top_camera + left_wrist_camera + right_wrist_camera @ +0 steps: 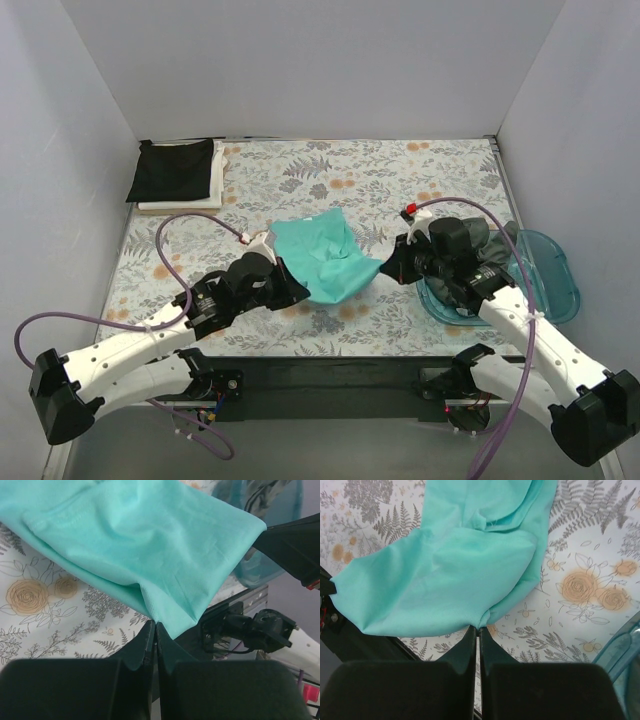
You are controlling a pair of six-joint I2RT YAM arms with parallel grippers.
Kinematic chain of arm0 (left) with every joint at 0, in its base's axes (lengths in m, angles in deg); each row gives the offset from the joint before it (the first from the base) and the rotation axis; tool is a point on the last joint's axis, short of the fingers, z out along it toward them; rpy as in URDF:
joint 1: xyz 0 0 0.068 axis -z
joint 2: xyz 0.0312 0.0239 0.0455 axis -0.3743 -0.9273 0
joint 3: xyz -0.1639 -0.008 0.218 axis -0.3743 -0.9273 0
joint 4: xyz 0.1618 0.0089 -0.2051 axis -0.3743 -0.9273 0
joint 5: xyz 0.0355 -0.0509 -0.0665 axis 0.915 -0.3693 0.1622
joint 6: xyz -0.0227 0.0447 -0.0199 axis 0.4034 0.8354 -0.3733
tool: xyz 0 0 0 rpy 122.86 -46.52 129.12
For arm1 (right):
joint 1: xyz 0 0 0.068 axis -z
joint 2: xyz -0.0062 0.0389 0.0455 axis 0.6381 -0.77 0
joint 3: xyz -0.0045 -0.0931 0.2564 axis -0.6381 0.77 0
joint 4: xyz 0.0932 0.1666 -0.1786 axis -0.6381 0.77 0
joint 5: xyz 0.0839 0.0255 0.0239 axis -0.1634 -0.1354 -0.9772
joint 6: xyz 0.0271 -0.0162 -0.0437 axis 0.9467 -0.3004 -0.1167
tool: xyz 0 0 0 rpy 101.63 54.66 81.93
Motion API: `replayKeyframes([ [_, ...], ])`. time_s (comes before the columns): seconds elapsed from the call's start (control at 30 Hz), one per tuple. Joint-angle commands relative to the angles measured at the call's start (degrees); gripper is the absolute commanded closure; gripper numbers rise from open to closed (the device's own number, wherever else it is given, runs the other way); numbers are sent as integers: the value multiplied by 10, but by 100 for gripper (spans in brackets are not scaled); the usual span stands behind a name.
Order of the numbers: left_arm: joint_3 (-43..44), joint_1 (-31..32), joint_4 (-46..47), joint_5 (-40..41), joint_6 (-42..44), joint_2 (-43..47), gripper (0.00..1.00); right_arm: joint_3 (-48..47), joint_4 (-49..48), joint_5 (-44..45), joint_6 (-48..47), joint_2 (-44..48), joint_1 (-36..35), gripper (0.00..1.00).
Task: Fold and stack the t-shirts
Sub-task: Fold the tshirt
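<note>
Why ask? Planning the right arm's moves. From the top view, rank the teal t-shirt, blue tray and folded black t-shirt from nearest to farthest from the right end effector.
1. teal t-shirt, pinched in it, table centre.
2. blue tray, at the right edge.
3. black t-shirt, folded, far-left corner.

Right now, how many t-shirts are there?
4: teal t-shirt between left gripper and right gripper; black t-shirt atop white t-shirt, far left; dark grey t-shirt in the blue tray. Others may hide beneath.
</note>
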Motion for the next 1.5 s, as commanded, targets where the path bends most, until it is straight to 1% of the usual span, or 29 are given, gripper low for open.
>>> replayKeyframes([
  [0.0, 40, 3, -11, 49, 15, 13, 100, -70, 4, 18, -24, -6, -3, 99],
  [0.2, 84, 2, -59, 158, -33, -6, 100, -140, 2, 42, -44, -56, -2, 99],
  [0.4, 127, 1, -99, 229, -73, -49, 100, -218, 0, 50, -67, -135, -2, 99],
  [0.43, 143, 0, -105, 253, -75, -55, 100, -228, 1, 46, -70, -146, -1, 99],
  [0.57, 174, -9, -133, 283, -84, -86, 100, -279, 2, 40, -84, -210, 0, 99],
  [0.67, 191, -26, -136, 295, -81, -109, 100, -317, 3, 36, -98, -246, 4, 99],
  [0.87, 194, -80, -83, 271, -37, -139, 100, -370, 12, 22, -113, -301, 12, 99],
  [1.0, 203, -134, -63, 244, -19, -163, 100, -394, 13, 14, -115, -330, 22, 99],
  [1.23, 227, -169, -37, 237, 14, -215, 100, -447, 12, -21, -124, -405, 42, 99],
  [1.33, 238, -187, -15, 224, 26, -243, 100, -475, 12, -26, -126, -457, 48, 99],
  [1.47, 261, -215, -10, 206, 29, -290, 100, -509, 11, -29, -121, -506, 58, 99],
])
